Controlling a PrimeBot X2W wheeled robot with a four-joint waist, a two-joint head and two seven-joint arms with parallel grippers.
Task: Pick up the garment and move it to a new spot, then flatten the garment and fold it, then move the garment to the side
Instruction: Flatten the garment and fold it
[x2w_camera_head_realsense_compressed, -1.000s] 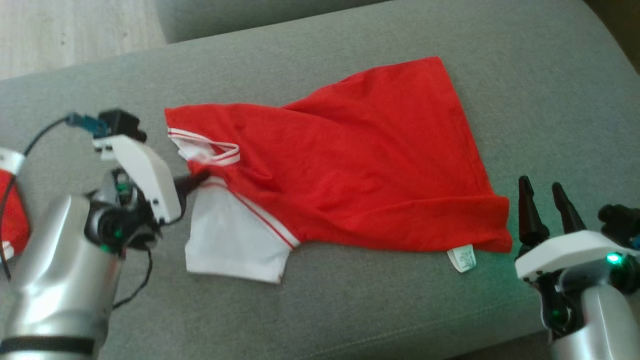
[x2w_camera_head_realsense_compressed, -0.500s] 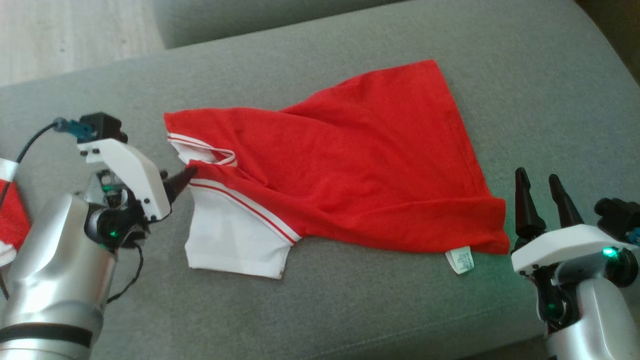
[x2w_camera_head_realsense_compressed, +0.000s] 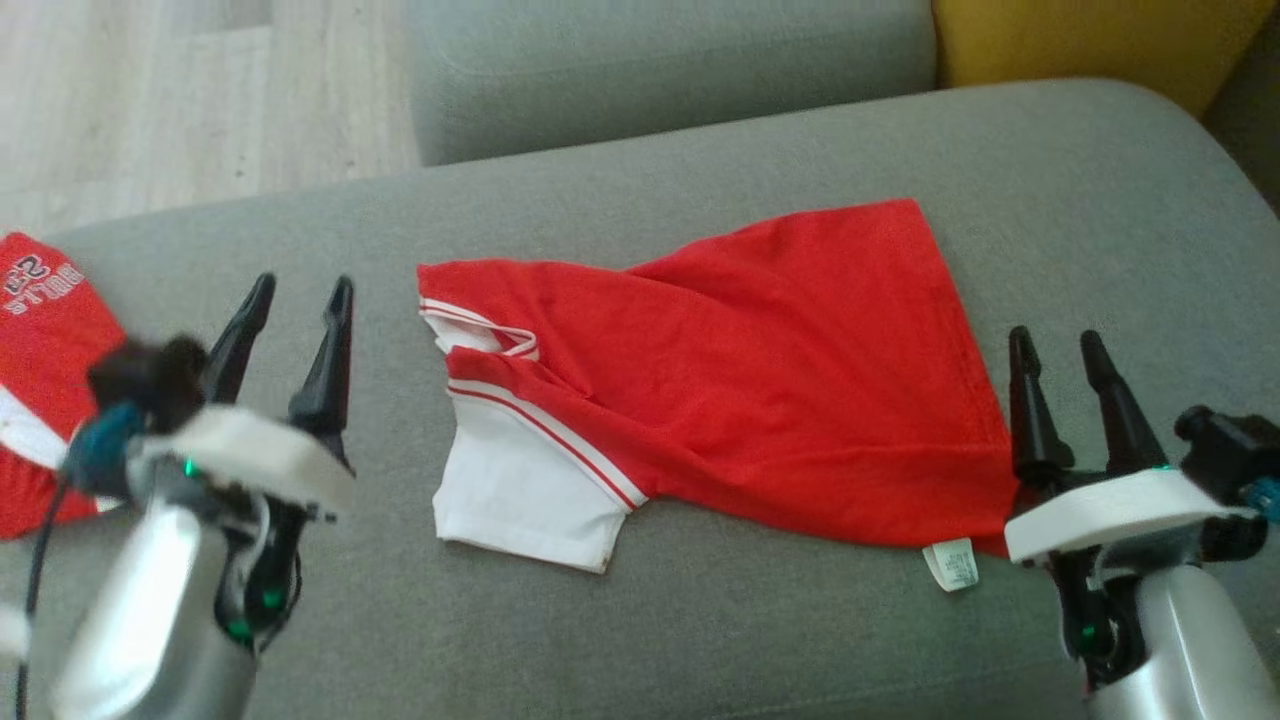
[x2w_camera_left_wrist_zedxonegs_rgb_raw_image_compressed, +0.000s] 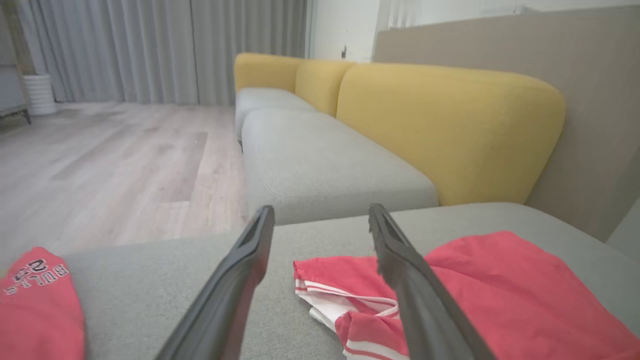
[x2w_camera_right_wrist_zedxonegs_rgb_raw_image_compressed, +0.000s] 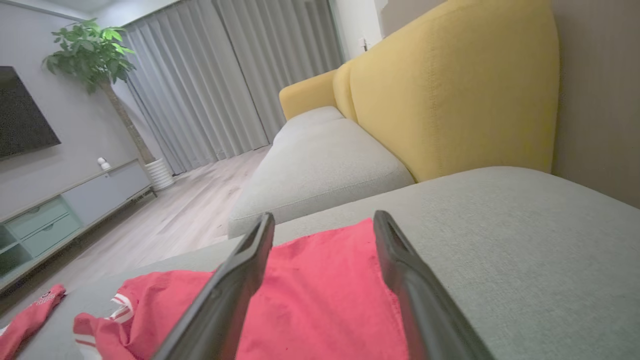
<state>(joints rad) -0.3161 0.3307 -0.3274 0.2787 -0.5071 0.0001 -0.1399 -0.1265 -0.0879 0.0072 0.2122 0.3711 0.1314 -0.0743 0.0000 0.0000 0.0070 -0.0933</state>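
Red garment (x2w_camera_head_realsense_compressed: 760, 400) rumpled mid sofa seat (x2w_camera_head_realsense_compressed: 700, 640); left claw (x2w_camera_head_realsense_compressed: 304, 283), right claw (x2w_camera_head_realsense_compressed: 1054, 338) open, empty. Best: pinch hem, collar ends, pull taut.

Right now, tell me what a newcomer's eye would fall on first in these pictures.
The bright red garment with its white sleeve, spread across the middle of the grey sofa cushion, catches the eye first. The left gripper and right gripper flank it, both open and holding nothing. A second red garment with white lettering lies at the cushion's far left, and a yellow backrest stands behind.
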